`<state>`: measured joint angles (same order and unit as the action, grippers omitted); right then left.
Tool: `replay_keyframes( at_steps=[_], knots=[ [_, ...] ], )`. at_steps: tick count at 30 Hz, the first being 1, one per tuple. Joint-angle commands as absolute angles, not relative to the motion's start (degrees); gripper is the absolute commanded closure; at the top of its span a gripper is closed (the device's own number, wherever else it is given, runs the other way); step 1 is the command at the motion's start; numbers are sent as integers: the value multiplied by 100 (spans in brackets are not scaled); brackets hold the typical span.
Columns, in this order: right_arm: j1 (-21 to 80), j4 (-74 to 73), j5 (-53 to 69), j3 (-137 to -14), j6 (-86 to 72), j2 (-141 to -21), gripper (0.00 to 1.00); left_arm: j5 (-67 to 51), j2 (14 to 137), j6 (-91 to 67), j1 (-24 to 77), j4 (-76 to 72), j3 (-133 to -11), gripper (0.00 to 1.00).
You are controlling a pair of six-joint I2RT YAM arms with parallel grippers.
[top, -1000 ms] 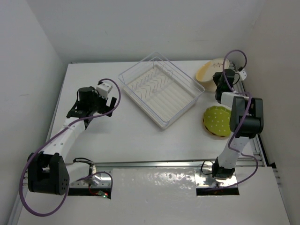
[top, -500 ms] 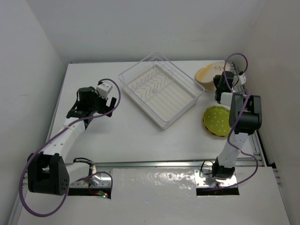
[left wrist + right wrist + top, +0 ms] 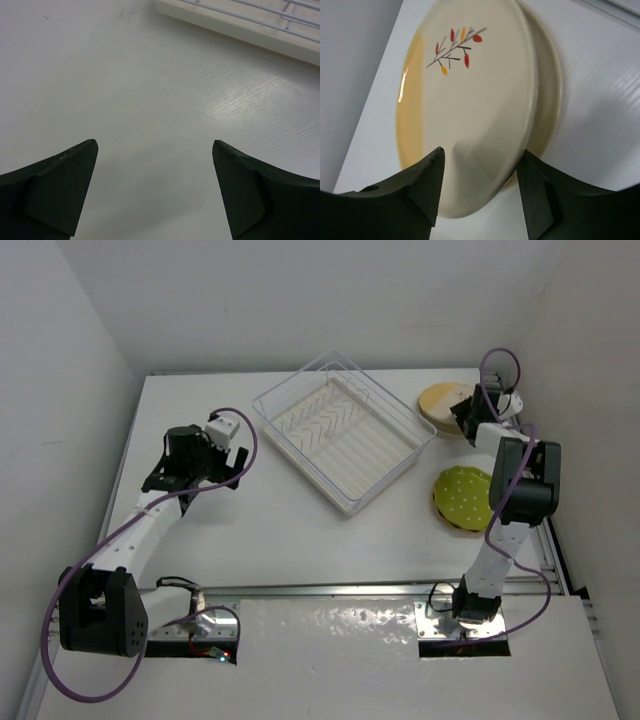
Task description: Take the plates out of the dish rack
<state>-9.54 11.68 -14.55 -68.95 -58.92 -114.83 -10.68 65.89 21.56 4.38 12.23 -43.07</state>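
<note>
We see the white table first, and on it the dish rack, turned at an angle near the middle. Its ribbed base and wire rim are bare of plates, so we place everything else from it.

The left arm reaches up on the rack's left side, well apart from it. The right arm stretches past the rack's right corner towards the far edge of the table.

The yellow-green plate with white dots lies flat on the table to the right of the rack and nearer the arm bases. A thin orange edge shows under its near side, but we cannot tell what that is.

The beige plate lies just off the rack's right corner on the far side. It rests on a second plate, of which only a pale rim shows.

The left gripper hangs over bare table with its fingers wide apart and nothing between them. A strip of the rack's edge is at the top of the left wrist view.

The right gripper sits over the near edge of the beige plate with its fingers parted. The plate runs behind the left one, and we cannot tell whether either one touches it.

A small twig motif with red and yellow leaves marks the far part of the beige plate.
</note>
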Motion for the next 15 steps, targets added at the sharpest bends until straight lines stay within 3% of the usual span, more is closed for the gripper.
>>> replay_keyframes(
  at_steps=[1,15],
  knots=[
    [-967,529,-1301,-7672,-5177,-11452,42,-1099,6504,2206,396,1037,-4421,3],
    [-958,123,-1345,-7945,-4913,-11751,42,-1037,6478,2276,396,1020,-4412,3]
  ],
)
